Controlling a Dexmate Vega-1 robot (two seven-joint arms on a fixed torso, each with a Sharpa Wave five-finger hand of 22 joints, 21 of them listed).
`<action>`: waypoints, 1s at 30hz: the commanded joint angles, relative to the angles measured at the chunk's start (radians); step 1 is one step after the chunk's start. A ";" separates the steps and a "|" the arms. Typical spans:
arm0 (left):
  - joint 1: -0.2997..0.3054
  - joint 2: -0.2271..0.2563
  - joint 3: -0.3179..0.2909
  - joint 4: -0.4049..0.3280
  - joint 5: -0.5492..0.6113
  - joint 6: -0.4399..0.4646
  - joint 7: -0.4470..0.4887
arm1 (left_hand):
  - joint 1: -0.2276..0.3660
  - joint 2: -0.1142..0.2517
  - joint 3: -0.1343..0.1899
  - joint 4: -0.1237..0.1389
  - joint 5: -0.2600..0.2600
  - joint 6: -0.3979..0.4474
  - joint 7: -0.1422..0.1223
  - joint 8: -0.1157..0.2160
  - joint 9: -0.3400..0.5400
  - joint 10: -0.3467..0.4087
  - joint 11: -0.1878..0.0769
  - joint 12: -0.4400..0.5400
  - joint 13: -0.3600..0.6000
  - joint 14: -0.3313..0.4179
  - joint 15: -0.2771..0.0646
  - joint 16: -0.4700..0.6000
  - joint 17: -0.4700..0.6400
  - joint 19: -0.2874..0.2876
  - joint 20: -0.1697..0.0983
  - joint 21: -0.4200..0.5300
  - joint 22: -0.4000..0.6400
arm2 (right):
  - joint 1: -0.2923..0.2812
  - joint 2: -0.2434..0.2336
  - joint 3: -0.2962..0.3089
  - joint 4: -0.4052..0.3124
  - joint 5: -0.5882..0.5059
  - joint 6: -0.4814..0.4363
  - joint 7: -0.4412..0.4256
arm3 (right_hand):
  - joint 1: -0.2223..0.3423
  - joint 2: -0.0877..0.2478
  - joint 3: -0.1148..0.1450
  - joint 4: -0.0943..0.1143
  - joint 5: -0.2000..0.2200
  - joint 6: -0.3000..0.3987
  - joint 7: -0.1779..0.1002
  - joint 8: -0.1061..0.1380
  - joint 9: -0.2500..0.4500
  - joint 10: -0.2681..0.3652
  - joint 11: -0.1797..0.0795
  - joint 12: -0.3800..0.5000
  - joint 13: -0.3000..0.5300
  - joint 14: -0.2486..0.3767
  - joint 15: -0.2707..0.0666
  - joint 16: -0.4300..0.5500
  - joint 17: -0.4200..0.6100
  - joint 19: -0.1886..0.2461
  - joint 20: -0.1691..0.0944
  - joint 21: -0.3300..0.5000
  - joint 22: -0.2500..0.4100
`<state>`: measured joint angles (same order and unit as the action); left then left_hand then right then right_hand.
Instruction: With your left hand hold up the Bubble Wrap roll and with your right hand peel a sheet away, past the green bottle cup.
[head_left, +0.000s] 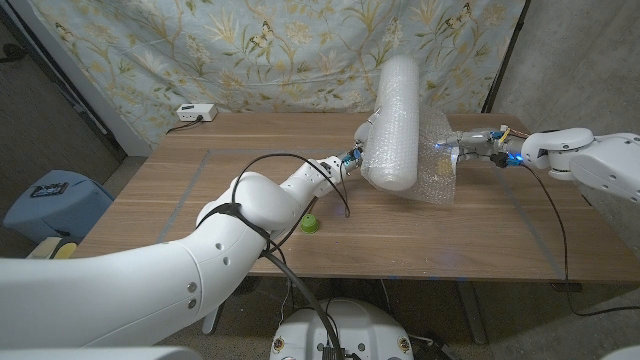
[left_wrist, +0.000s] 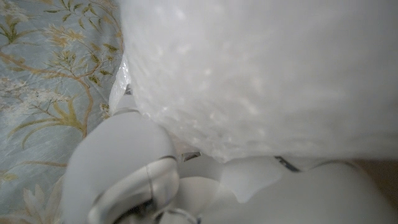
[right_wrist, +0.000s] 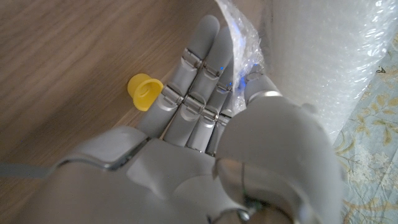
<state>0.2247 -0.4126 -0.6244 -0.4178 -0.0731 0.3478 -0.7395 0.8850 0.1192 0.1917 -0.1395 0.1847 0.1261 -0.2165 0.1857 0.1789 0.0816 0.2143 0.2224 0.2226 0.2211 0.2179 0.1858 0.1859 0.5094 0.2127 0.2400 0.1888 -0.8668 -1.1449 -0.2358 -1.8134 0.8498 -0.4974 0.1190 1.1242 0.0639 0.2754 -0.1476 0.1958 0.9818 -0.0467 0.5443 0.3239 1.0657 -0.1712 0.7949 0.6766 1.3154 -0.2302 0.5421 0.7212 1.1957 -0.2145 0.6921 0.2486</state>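
Note:
The white Bubble Wrap roll (head_left: 395, 120) stands tilted above the table, lifted off the wood. My left hand (head_left: 362, 140) grips it from its left side; the left wrist view shows the roll (left_wrist: 261, 74) pressed against that hand (left_wrist: 124, 168). A loose sheet (head_left: 438, 165) hangs off the roll's right side. My right hand (head_left: 468, 146) pinches the sheet's edge; the right wrist view shows the sheet (right_wrist: 239, 31) held at that hand's (right_wrist: 205, 99) fingertips beside the roll (right_wrist: 323, 62). The small green bottle cup (head_left: 310, 223) lies on the table left of and nearer than the roll, and another, yellow cup shows in the right wrist view (right_wrist: 144, 91).
A white power strip (head_left: 195, 113) lies at the table's far left corner. A floral curtain (head_left: 280, 50) hangs behind the wooden table (head_left: 480, 240). A blue bin (head_left: 50, 205) stands on the floor to the left. A black cable (head_left: 300, 165) loops over my left arm.

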 joint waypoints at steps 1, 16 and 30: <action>0.000 -0.003 0.022 0.000 -0.019 -0.013 0.030 | -0.013 0.000 0.006 -0.004 -0.003 -0.023 -0.003 0.000 0.001 -0.005 0.002 0.007 0.001 -0.006 0.006 0.002 0.001 0.013 0.001 -0.008 0.005 | 0.013 -0.002 -0.009 0.002 -0.011 -0.025 -0.001 | 0.009 0.004 -0.007 0.003 0.003 0.000 -0.001 0.008 0.004 -0.002 0.000 -0.003 0.002 0.005 0.000 -0.008 0.008 -0.006 -0.003 0.013 0.004; 0.003 -0.007 0.066 0.000 -0.080 -0.041 0.056 | -0.029 0.006 0.014 -0.005 -0.007 -0.059 -0.004 0.000 -0.001 -0.042 0.002 -0.002 -0.006 -0.048 0.007 -0.001 -0.002 -0.010 0.002 -0.023 0.002 | 0.003 -0.008 0.002 -0.004 -0.005 -0.038 -0.021 | 0.014 0.007 -0.016 0.003 0.003 -0.001 -0.001 0.012 0.004 -0.002 0.000 -0.007 0.008 0.009 0.000 -0.022 0.019 -0.018 -0.003 0.031 0.002; 0.018 -0.009 0.093 0.000 -0.157 -0.045 0.084 | -0.083 -0.050 -0.044 0.006 -0.002 -0.013 0.049 0.006 -0.002 -0.033 0.003 0.004 -0.007 -0.058 0.004 -0.001 -0.002 -0.018 0.003 -0.029 -0.001 | 0.017 -0.019 -0.005 -0.028 -0.016 -0.073 -0.039 | 0.017 0.010 -0.024 0.004 0.003 -0.003 -0.001 0.016 0.005 -0.001 0.001 -0.012 0.012 0.013 0.001 -0.035 0.028 -0.026 -0.003 0.049 0.000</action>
<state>0.2330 -0.4202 -0.5460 -0.4178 -0.1811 0.3066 -0.6703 0.8036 0.0774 0.1526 -0.1336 0.1809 0.1096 -0.1760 0.1855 0.1766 0.0425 0.2180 0.2223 0.2137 0.1730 0.2196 0.1858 0.1813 0.4927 0.2178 0.2129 0.1858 -0.8615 -1.1577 -0.2363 -1.8260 0.8417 -0.5468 0.0927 1.1322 0.0718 0.2549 -0.1432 0.1953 0.9798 -0.0481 0.5552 0.3220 1.0638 -0.1664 0.7871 0.6838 1.3154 -0.2303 0.5102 0.7437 1.1778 -0.2177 0.7330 0.2460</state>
